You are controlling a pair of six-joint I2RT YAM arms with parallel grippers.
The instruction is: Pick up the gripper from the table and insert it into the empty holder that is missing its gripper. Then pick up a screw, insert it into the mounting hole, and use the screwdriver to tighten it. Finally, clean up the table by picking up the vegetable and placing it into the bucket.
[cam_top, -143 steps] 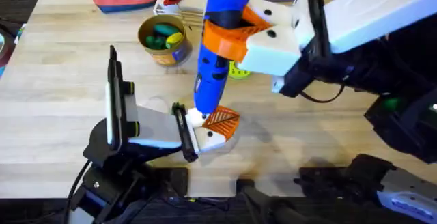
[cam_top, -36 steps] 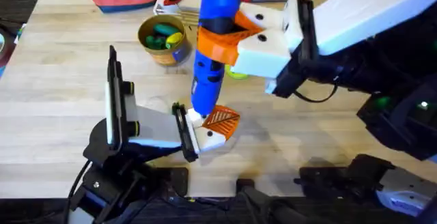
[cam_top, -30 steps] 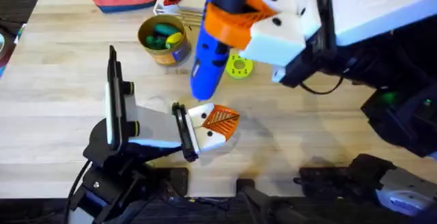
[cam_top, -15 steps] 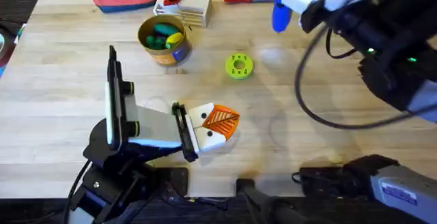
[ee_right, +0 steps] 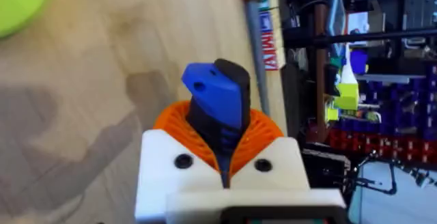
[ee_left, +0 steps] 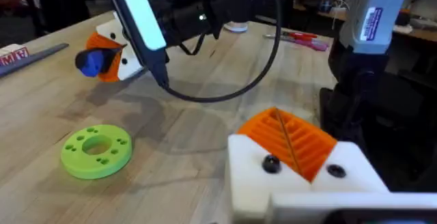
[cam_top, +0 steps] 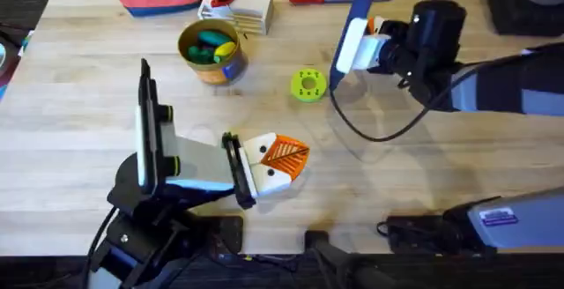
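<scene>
We have the screwdriver clamped in our right pincer near the counter's far edge; left pincer is closed and empty. Tightening looks finished, so setting it down comes next, then the vegetable.

Close to the camera sits the left gripper — two white finger bases, each with a dark screw, and orange ribbed pads pressed together, nothing between them. On the wooden worktop lies a lime-green disc with a centre hole and smaller holes around it. Farther off, the right gripper holds the blue screwdriver between its orange pads — only the handle end is visible. A black cable curves from that arm.
</scene>
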